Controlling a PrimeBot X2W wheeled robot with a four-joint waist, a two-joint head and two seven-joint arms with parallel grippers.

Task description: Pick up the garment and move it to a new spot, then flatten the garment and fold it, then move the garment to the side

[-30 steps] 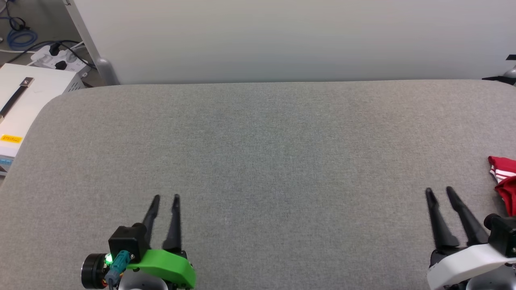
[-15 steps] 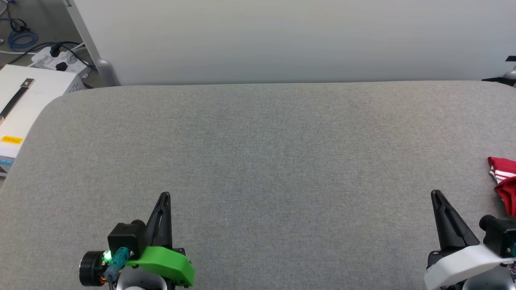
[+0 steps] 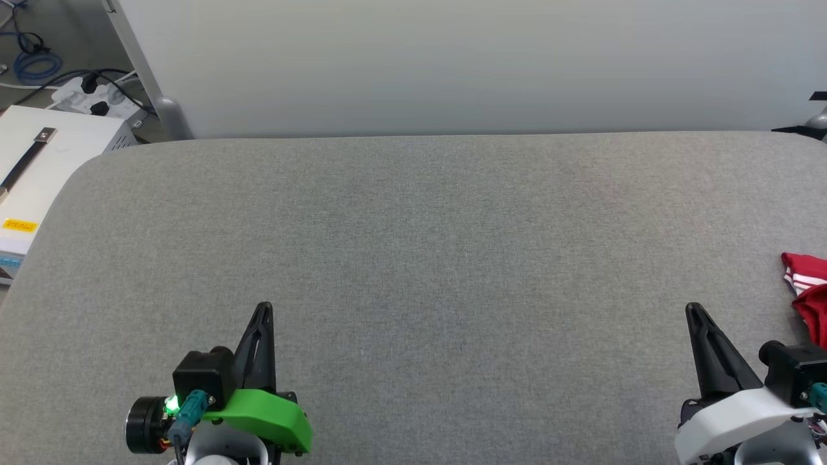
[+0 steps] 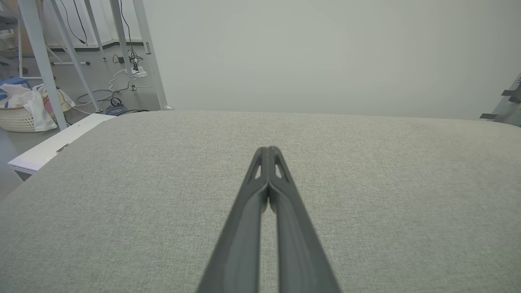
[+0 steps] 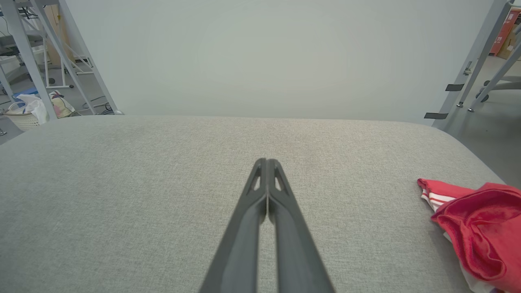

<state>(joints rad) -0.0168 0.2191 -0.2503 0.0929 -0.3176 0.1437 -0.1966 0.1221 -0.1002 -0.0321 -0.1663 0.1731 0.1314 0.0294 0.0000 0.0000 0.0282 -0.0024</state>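
My left pincer and right pincer both hung closed and empty over the pad. The garment lay bunched near the right pincer's right side, not touching it.

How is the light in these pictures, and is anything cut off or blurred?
Head view: soft, even light on the grey table, no glare; the garment is cut by the right edge. Right wrist view: the garment is sharp, cut at the corner. Left wrist view: the shut jaws loom large.
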